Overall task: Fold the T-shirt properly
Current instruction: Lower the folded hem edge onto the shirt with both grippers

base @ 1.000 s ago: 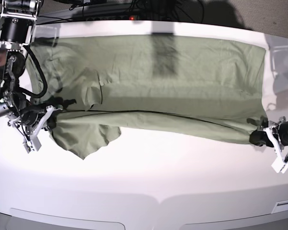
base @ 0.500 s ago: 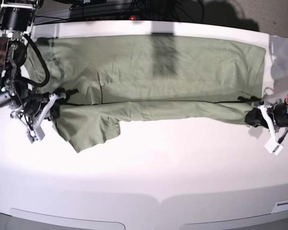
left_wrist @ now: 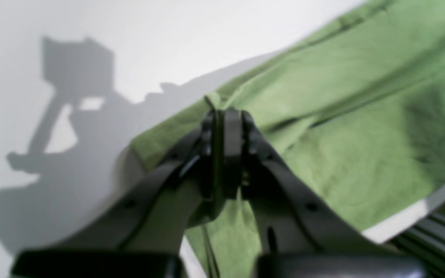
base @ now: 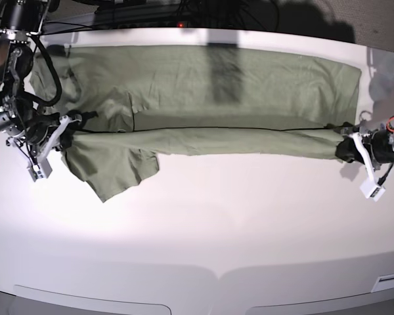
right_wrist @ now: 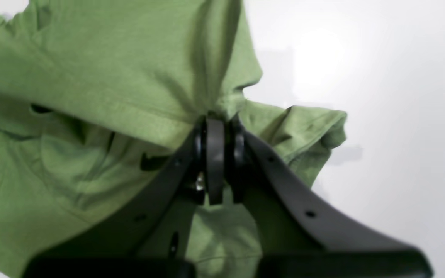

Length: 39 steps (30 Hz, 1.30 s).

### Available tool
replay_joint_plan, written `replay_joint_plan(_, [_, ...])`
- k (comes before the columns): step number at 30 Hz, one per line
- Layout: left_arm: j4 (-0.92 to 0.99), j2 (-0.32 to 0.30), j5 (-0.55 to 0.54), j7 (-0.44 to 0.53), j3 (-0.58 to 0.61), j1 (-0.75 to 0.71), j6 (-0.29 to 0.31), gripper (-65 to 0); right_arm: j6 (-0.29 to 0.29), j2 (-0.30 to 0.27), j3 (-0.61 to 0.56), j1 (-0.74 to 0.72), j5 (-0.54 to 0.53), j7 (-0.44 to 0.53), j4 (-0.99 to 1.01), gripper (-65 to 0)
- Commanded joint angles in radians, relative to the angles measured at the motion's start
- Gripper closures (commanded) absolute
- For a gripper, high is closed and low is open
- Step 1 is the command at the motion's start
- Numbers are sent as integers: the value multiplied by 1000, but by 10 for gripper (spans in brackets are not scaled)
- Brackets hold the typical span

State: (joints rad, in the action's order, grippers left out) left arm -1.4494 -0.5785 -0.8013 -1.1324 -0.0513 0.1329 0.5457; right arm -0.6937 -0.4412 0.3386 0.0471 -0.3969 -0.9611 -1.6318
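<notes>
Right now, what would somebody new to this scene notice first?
Probably the green T-shirt, stretched wide across the white table, its near edge drawn between two dark arms. The left gripper and right gripper pinch that edge at opposite ends, jaws closed on the cloth. Next, a pointed flap droops toward the viewer beside the right gripper.

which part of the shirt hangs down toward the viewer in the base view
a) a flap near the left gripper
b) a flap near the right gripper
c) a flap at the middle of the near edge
b, the T-shirt's flap spreads out beside the right gripper
</notes>
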Motion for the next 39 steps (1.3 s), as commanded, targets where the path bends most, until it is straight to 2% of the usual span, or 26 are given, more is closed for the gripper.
replay_joint_plan(1, [-27, -15, -9, 11, -14, 19, 0, 0, -4, -19, 13, -12, -9, 14, -18, 0])
replay_joint_plan(3, [-43, -3, 3, 10, -37, 19, -1, 0, -4, -19, 15, -10, -28, 9, -18, 0])
replay_joint_plan(6, [-59, 39, 36, 6, -88, 19, -37, 0, -4, -18, 14, -10, -31, 7, -18, 0])
replay_joint_plan(10, [-59, 84, 42, -16, -119, 11, -39, 0, -4, -18, 15, -4, -30, -6, -17, 0])
replay_joint_plan(20, [-58, 99, 43, -18, -118, -80, -38, 0, -4, -16, 15, 59, -18, 0, -11, 0])
replay_joint_plan(27, [-58, 99, 71, 10, -118, -148, -37, 0, 29, 1, 15, 66, -19, -6, -6, 0])
replay_joint_plan(34, [-58, 99, 228, 130, -118, -158, -38, 0, 29, 0, 15, 84, 24, -4, -6, 0])
replay_joint_plan(37, [-58, 99, 279, 218, -118, -158, -38, 0, 78, 0, 15, 84, 86, 30, -6, 0])
replay_joint_plan(39, [-58, 99, 308, 262, -118, -158, -38, 0, 89, -1, 15, 84, 109, 42, -6, 0])
